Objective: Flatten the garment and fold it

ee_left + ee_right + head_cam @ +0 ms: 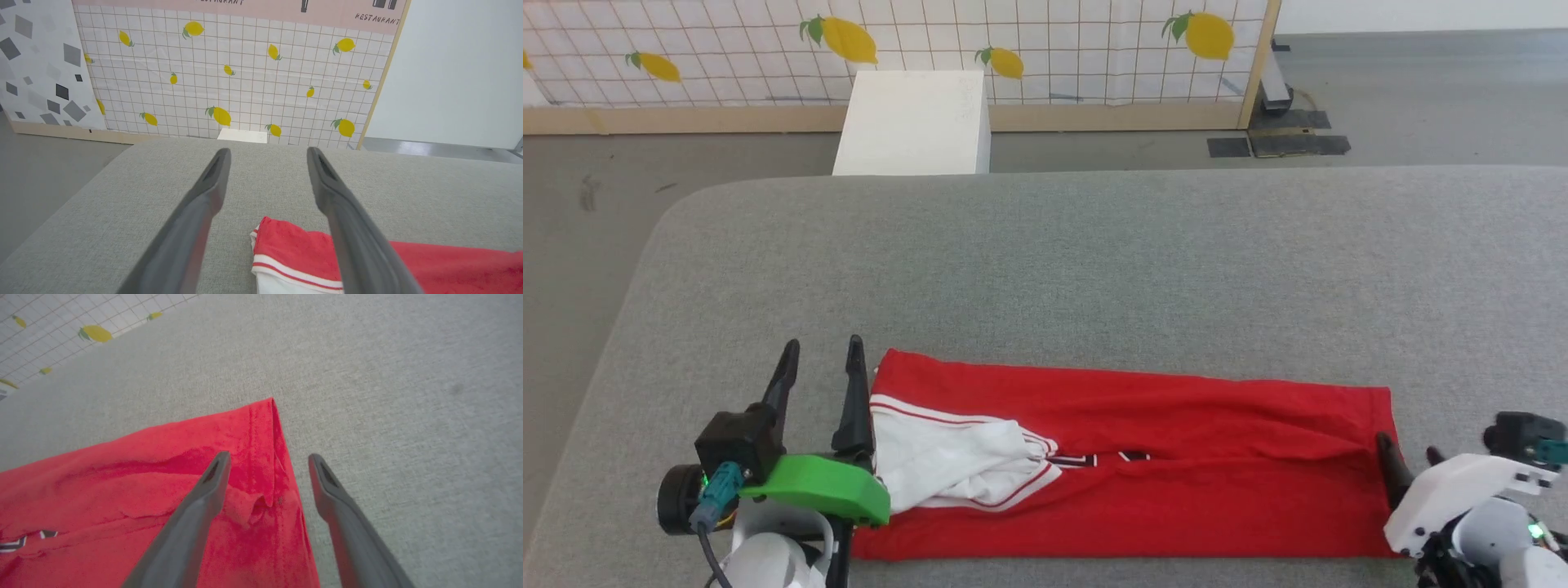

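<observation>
Left gripper (822,343): our two long dark fingers stand well apart and hold nothing.
Garment by left gripper: the red thin-fabric garment (1176,457) lies as a long folded band on the grey woven-fabric surface (1045,261). Its end is just beside our right-hand finger, with the bunched white sleeve (947,457) nearest.
Risk at left: closing here, we judge we could pinch only the sleeve or one layer, and pulling would open the fold.
Right gripper (1406,445): spread and empty, straddling the hem edge, with one finger over red cloth and the other over bare surface.
Risk at right: a crease sits between our fingers, so a shallow grip may slip off, and an uneven pull would skew the band.
</observation>
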### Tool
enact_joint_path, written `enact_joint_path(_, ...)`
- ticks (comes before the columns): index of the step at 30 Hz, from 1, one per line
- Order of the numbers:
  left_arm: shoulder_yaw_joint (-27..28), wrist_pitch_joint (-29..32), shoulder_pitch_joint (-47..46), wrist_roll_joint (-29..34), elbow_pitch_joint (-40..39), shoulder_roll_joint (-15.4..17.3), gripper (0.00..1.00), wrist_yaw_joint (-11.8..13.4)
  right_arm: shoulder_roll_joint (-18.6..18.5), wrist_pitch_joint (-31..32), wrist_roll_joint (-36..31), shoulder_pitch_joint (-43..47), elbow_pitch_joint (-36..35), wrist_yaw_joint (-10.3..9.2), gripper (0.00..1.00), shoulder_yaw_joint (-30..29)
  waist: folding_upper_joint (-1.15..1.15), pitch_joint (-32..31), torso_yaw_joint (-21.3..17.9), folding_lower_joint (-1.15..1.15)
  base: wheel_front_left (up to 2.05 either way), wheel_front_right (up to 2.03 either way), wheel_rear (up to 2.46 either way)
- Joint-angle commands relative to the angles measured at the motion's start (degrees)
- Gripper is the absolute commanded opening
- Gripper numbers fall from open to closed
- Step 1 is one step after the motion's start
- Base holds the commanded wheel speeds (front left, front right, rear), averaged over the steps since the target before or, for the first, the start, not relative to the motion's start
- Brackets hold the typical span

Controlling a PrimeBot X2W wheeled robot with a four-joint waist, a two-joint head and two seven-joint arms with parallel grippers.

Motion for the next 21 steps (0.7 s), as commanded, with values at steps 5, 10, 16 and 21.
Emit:
enact_joint_path(5,2.3,-0.3,-1.5,2.3,2.1,-2.3,1.00,-2.5,0.1,6.9,-4.4,-4.4,7.6,-0.08,1.00,-0.7,0.00,-0.3,-0.2,0.00,0.00,0.00,0.00)
enact_joint_path(10,3.8,-0.3,-1.9,3.5,3.9,-3.4,1.00,-4.2,0.1,15.1,-6.3,-6.3,11.9,-0.08,0.81,0.0,0.00,-0.6,-0.3,0.00,0.00,0.00,0.00)
enact_joint_path(16,5.1,-0.3,-2.0,4.6,4.8,-4.6,1.00,-5.6,0.1,17.7,-6.2,-7.3,10.6,-0.08,0.00,0.7,0.00,-0.8,-0.5,0.00,0.00,0.00,0.00)
enact_joint_path(21,5.8,-0.3,-2.2,5.4,5.2,-5.3,1.00,-6.5,-0.1,15.6,-10.8,-6.8,7.5,-0.08,0.00,-2.3,0.00,-0.3,-0.5,0.00,0.00,0.00,0.00)
